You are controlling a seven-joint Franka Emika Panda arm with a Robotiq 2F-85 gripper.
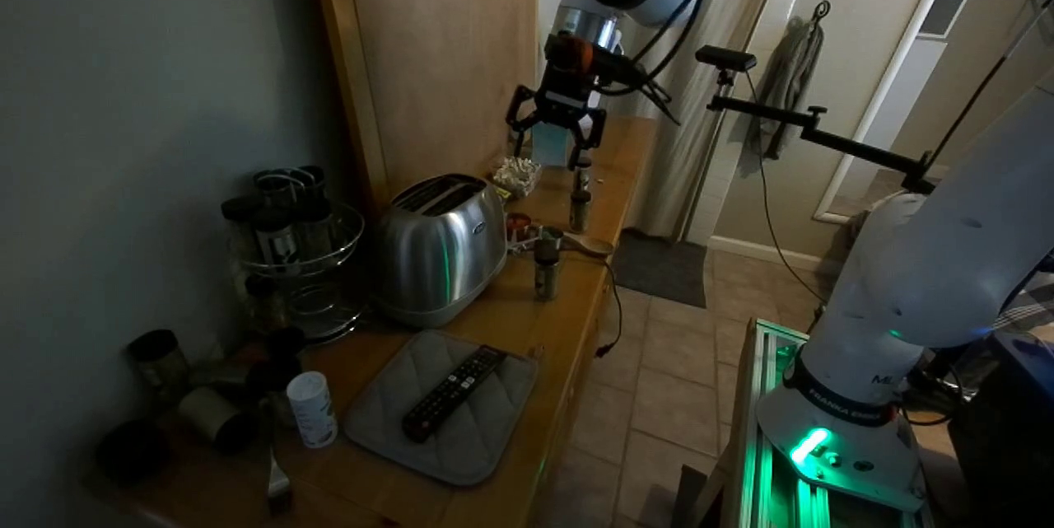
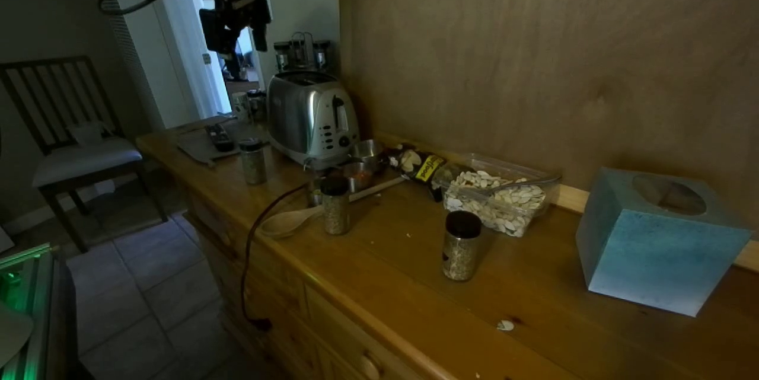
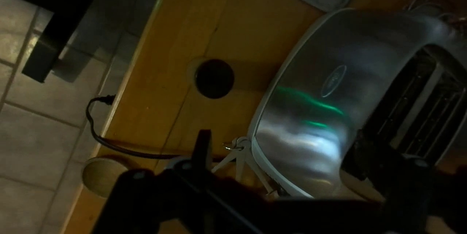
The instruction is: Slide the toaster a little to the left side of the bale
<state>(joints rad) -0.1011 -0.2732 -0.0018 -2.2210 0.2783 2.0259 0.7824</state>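
Note:
The toaster [image 1: 445, 252], shiny chrome with dark top slots, stands upright on the long wooden counter [image 1: 512, 315]. The toaster [image 2: 293, 110] also shows in an exterior view with its lever and button end, and the counter [image 2: 403, 273] runs toward that camera. My gripper [image 1: 545, 153] is open and empty in the air, higher than the toaster. It also shows in an exterior view [image 2: 240, 42]. In the wrist view, the gripper [image 3: 281, 146] has its fingers spread wide, with the toaster [image 3: 310, 117] below and partly hidden by the right finger.
A spice jar [image 2: 253, 163] stands beside the toaster. Measuring cups [image 2: 357, 175], a wooden spoon [image 2: 287, 223] and a hanging cord [image 2: 246, 261] lie near its lever end. A grey mat [image 1: 379, 421] with a remote [image 1: 453, 392] and a spice rack [image 1: 342, 254] are at its opposite end.

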